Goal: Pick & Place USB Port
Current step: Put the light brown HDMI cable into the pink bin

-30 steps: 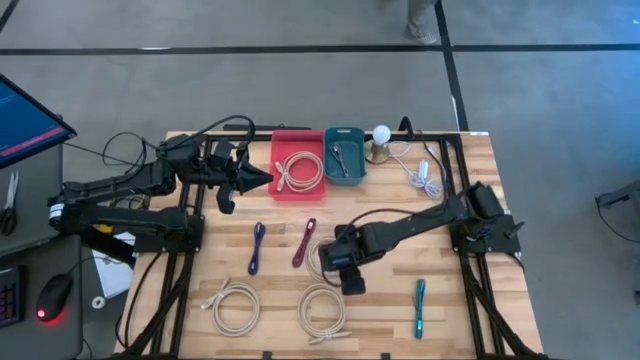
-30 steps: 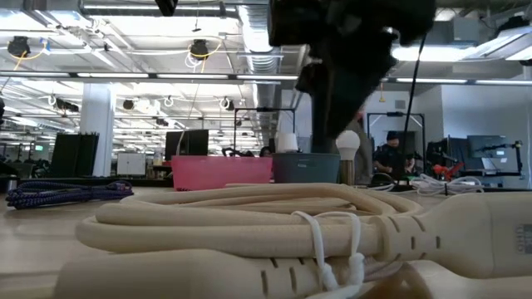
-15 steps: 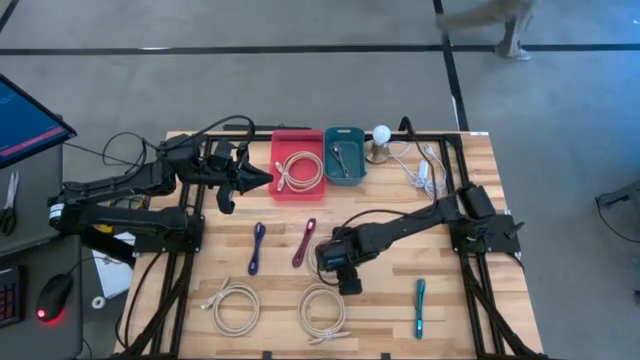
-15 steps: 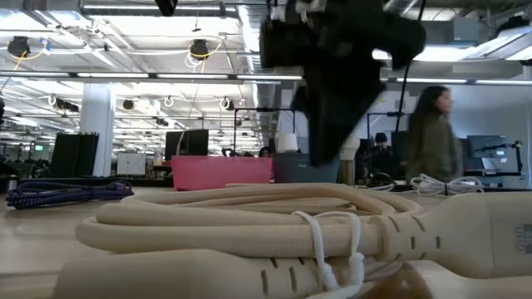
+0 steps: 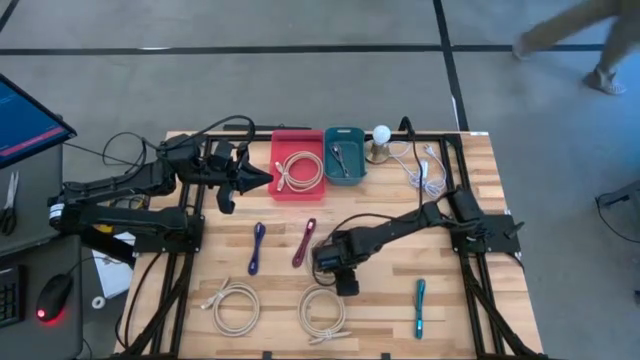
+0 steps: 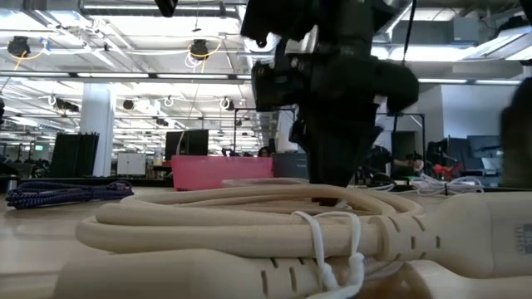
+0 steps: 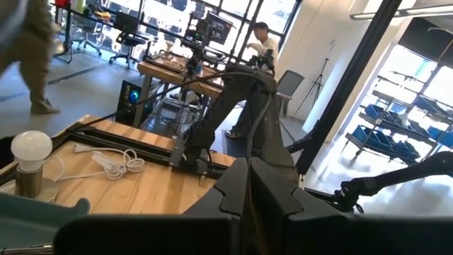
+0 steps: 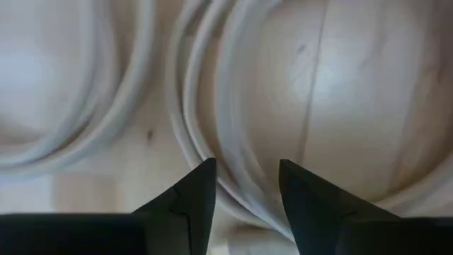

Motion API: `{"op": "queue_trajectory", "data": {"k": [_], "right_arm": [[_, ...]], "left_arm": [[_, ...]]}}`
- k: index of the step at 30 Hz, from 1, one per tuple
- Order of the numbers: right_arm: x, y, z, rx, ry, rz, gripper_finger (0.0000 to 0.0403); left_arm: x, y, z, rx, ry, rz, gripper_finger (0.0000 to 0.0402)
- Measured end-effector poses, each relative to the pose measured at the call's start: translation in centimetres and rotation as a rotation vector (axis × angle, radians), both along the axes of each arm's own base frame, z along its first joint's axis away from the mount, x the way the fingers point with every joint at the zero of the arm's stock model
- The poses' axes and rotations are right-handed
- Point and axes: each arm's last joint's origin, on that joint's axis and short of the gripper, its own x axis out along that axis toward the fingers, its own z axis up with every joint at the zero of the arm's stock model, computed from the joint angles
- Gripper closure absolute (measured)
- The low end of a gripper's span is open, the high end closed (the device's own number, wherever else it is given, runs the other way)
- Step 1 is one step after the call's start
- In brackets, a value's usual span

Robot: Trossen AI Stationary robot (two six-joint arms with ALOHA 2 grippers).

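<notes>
High view: right gripper (image 5: 322,256) mid-frame, low over coiled beige cable (image 5: 318,258), fingers (image 8: 190,198) slightly parted astride a strand, nothing held. Left gripper (image 5: 262,176) waits upper left beside red tray (image 5: 279,145), fingers together.

A light bulb (image 5: 381,133) stood upright on its base at the far edge of the wooden worktop (image 5: 500,200), just beside the teal bin (image 5: 344,153). Off the worktop's left side sat a blue-lit monitor (image 5: 25,118), with a computer mouse (image 5: 54,295) glowing red nearer the front and a pair of scissors (image 5: 9,196) between them. A person (image 5: 585,35) crossed the grey floor beyond the far right corner. In the left wrist view another person (image 7: 263,42) stood at a cluttered desk (image 7: 177,71) in the room behind.
</notes>
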Motion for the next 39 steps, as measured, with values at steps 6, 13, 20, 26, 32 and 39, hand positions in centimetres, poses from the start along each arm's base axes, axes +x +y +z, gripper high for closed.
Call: {"op": "queue_trajectory", "data": {"k": [6,13,20,26,32,39], "right_arm": [[-0.1,0.0,0.1,-0.002,0.000,0.000,0.0294],[-0.1,0.0,0.1,0.000,-0.001,0.002,0.0347],[-0.1,-0.1,0.1,-0.006,0.002,0.011,0.0394],[-0.4,-0.4,0.9,-0.019,0.007,0.048,0.0392],[-0.2,-1.5,3.8,-0.007,-0.043,0.021,0.0394],[0.2,-3.3,8.8,-0.001,-0.213,-0.015,0.0398]], "left_arm": [[0.0,0.0,0.0,0.003,-0.003,0.000,0.0385],[0.0,0.0,0.0,0.004,-0.003,0.000,0.0385],[0.0,0.0,0.0,0.004,-0.003,0.000,0.0385],[0.0,0.0,0.0,0.004,-0.003,0.000,0.0385],[0.0,0.0,0.0,0.004,-0.003,0.000,0.0385],[0.0,0.0,0.0,0.005,-0.005,0.000,0.0385]]}}
